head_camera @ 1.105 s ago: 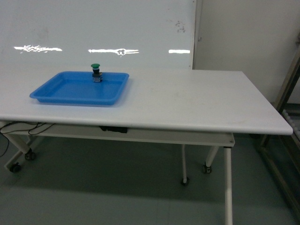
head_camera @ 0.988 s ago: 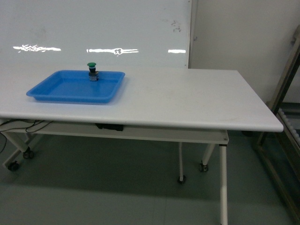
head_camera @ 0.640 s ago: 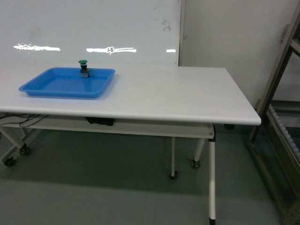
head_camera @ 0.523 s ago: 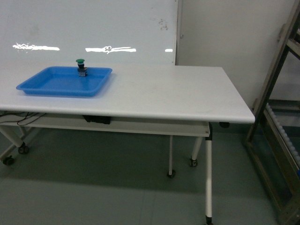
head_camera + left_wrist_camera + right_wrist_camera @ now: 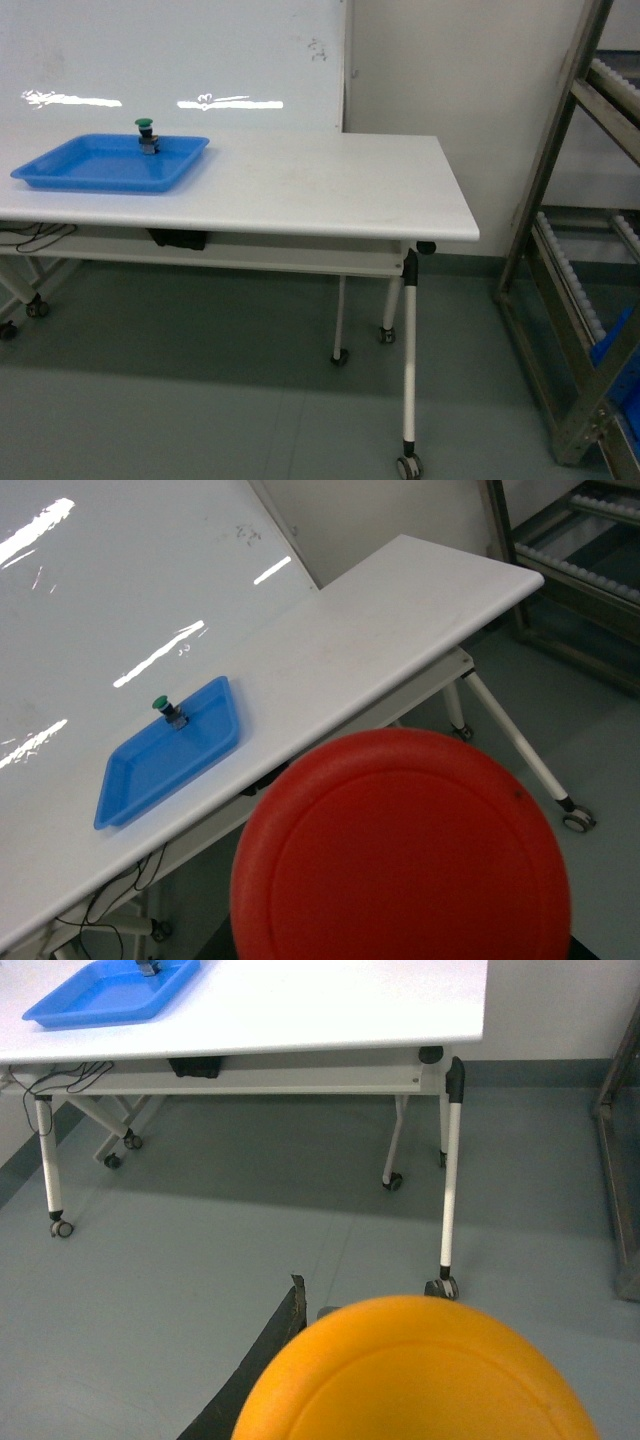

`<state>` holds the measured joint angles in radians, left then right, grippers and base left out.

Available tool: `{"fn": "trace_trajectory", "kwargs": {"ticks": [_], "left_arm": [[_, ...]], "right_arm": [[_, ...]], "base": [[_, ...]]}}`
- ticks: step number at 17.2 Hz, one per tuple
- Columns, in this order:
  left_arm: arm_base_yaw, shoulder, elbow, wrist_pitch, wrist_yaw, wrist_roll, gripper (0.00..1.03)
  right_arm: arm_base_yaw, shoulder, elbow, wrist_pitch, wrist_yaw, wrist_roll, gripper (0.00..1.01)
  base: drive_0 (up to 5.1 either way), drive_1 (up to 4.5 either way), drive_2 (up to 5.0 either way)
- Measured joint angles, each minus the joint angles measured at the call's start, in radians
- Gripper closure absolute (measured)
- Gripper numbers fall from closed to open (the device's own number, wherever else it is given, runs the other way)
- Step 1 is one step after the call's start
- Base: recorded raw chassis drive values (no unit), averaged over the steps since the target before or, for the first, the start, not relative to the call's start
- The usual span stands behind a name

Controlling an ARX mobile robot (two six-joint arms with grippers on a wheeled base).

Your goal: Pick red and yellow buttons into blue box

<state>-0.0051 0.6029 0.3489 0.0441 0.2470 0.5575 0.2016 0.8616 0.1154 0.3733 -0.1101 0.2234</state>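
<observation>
Two caps, red button (image 5: pixel 402 845) and yellow button (image 5: pixel 415 1370), against the wrist cameras.

I see a white table (image 5: pixel 300 185) on castered legs over grey-green floor (image 5: pixel 200 400). Glossy whiteboard (image 5: pixel 170 60) behind it reflects ceiling lights. Beige wall (image 5: pixel 450 90) to the right; metal roller rack (image 5: pixel 580 250) at far right.

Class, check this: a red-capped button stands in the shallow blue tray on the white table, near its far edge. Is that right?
Not quite. The button standing in the tray has a green cap, not a red one; the head view shows it, and the left wrist view agrees. The rest holds: the shallow blue tray lies on the white table, and the button is near the tray's far edge.
</observation>
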Motion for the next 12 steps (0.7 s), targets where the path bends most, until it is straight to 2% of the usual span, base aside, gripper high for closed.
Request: {"fn": "trace_trajectory", "kwargs": {"ticks": [5,12], "left_arm": [[0.000,0.000,0.000,0.001,0.000,0.000,0.78],[0.000,-0.001,0.000,0.001,0.000,0.000,0.78]], "right_arm": [[0.000,0.000,0.000,0.000,0.000,0.000,0.74],[0.000,0.000,0.000,-0.001,0.000,0.000,0.74]], "base": [[4.6,-3.28,-1.1],[4.3,-1.89,-1.9]]}}
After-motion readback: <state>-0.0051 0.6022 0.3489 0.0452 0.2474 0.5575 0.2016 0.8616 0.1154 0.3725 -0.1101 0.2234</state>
